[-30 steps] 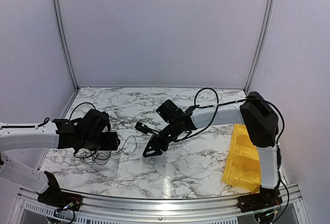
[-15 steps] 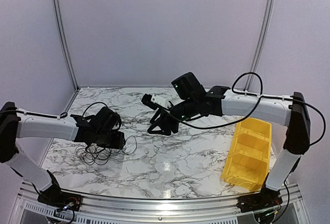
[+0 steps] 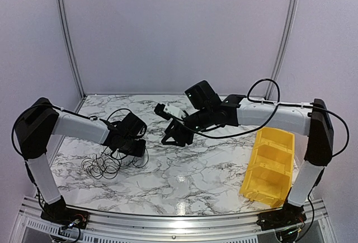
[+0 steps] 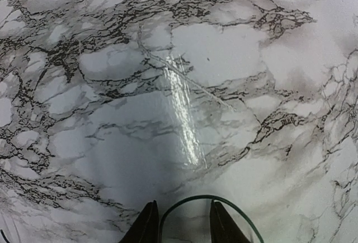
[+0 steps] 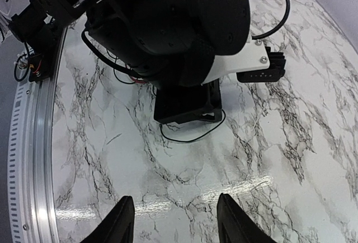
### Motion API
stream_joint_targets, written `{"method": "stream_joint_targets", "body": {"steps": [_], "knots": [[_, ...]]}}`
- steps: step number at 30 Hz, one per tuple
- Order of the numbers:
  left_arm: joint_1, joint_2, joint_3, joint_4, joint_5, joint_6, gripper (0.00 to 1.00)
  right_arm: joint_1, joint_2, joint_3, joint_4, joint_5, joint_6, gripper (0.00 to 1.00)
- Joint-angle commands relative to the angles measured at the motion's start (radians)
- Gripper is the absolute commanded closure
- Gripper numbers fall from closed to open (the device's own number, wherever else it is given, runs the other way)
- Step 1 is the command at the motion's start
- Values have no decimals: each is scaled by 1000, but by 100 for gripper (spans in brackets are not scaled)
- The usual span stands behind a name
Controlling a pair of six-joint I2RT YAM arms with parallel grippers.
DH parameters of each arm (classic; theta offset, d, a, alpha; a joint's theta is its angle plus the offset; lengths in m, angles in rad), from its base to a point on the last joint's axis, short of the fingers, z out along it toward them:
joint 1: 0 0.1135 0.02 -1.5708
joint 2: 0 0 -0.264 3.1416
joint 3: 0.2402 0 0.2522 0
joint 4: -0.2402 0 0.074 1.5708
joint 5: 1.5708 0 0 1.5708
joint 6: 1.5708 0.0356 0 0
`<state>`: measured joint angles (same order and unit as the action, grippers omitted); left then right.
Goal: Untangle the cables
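The cables [image 3: 103, 166] lie in a tangle of thin black loops on the left of the marble table [image 3: 196, 181]. My left gripper [image 3: 137, 148] hovers over the tangle's right edge. In the left wrist view its gripper [image 4: 184, 223] is part-way closed with a gap still showing. One thin dark cable loop [image 4: 184, 200] arcs between the fingertips [image 4: 147, 225]. My right gripper [image 3: 171, 138] hangs over mid-table, a short way right of the left one. Seen from the wrist, the right gripper [image 5: 177, 220] stands open and empty, facing a cable loop [image 5: 193, 138] under the left gripper's black body [image 5: 184, 42].
A yellow bin [image 3: 267, 167] stands at the right edge of the table. The metal rail [image 3: 168, 220] runs along the near edge and shows as the rail [image 5: 31, 142] in the right wrist view. Grey walls close in the back and sides.
My left arm has stretched right over the tangle and its jaws have narrowed round a loop. My right arm swung up and back from mid-table, and is still moving.
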<state>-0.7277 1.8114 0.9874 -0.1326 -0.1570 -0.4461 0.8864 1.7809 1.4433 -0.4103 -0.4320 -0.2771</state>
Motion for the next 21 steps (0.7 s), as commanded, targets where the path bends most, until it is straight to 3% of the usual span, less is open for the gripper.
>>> {"method": "stream_joint_targets", "body": {"steps": [1,5,7,12,21], "knots": [[19,54,15,66,0,45,72,-7,50,40,42,17,70,49],[20,76,10,121,51,76,95,-17,82,47,41,22,85,50],[19,45,-25,211,83,69,100,-29,88,37,55,26,108,51],[18,-132,-183,426,84,24,100,-52,104,17,79,67,144,49],[-41,-222,-236,514,113,-2,100,-29,194,136,49,-81,211,38]]}}
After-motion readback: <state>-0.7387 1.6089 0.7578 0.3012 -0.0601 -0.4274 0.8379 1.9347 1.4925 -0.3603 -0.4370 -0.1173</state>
